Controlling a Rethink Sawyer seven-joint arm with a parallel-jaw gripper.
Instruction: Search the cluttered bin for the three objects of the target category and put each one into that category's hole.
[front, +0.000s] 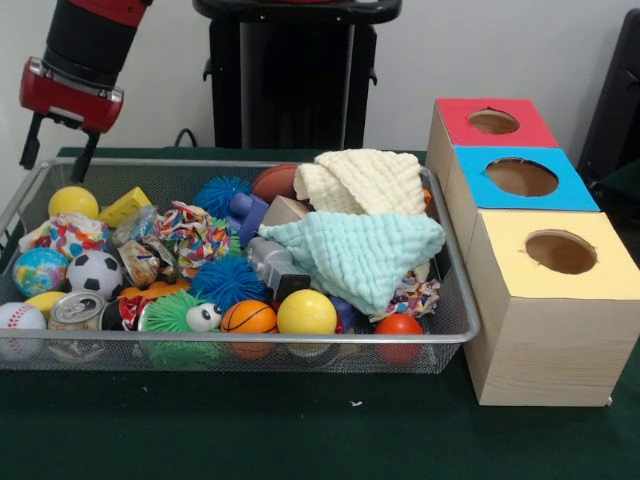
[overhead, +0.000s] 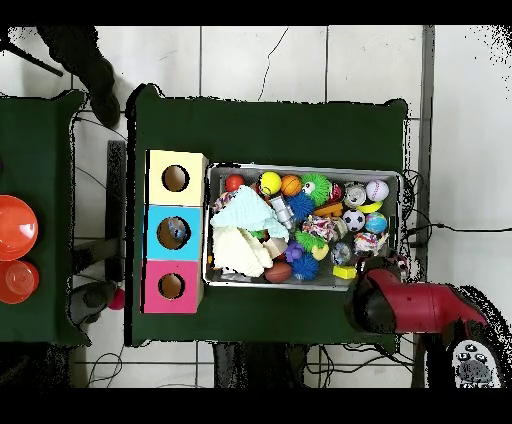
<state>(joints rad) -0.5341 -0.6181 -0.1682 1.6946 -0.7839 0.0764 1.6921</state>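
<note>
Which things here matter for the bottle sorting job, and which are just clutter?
Job: bin, blue hole, gripper. No bottle clearly visible.
Clutter: mint cloth, cream cloth, soccer ball, can, red hole, yellow hole.

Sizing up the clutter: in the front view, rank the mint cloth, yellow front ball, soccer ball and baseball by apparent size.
1. mint cloth
2. yellow front ball
3. soccer ball and baseball: look alike, and the baseball lies nearer the camera, so unranked.
</note>
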